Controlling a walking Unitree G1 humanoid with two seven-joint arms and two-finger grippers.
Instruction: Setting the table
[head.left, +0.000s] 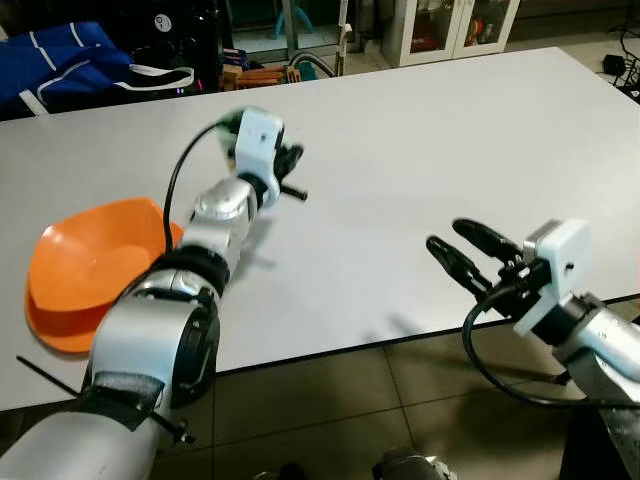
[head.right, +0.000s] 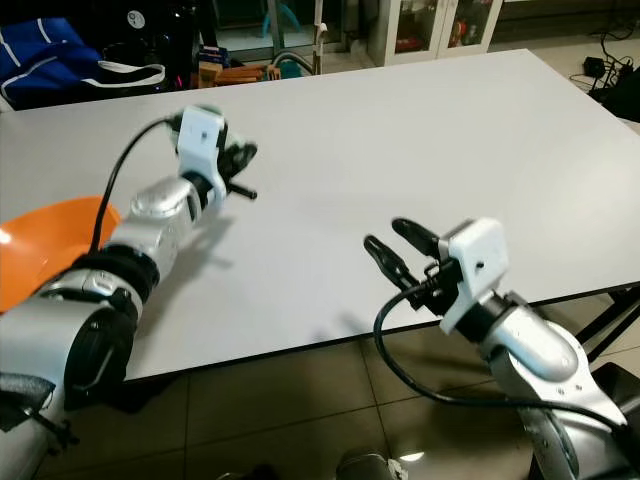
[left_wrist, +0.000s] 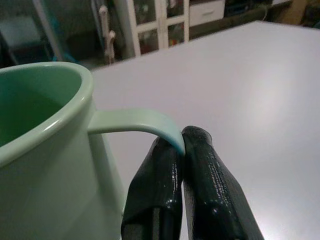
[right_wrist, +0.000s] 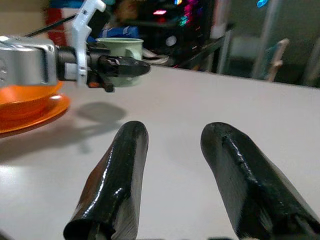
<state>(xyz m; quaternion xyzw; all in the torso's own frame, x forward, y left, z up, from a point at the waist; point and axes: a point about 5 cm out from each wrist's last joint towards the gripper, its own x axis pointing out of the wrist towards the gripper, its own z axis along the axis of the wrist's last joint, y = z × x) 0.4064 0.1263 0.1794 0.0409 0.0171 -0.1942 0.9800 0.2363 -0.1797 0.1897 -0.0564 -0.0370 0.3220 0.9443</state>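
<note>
A pale green mug (left_wrist: 40, 150) hangs from its handle (left_wrist: 135, 121), which my left gripper (left_wrist: 182, 142) is shut on. In the head views this gripper (head.left: 290, 165) is over the left middle of the white table (head.left: 420, 150), and the mug (head.left: 228, 125) peeks out behind the wrist. In the right wrist view the mug (right_wrist: 120, 47) looks raised, with a shadow on the table below it. An orange bowl (head.left: 95, 255) on an orange plate (head.left: 50, 330) sits at the table's near left. My right gripper (head.left: 447, 235) is open and empty over the near right edge.
A blue bag (head.left: 60, 60) lies beyond the table's far left side. A glass-door cabinet (head.left: 455, 25) stands at the back, and cables (head.left: 625, 65) lie on the floor at far right. The table's front edge (head.left: 400, 335) runs just beneath my right gripper.
</note>
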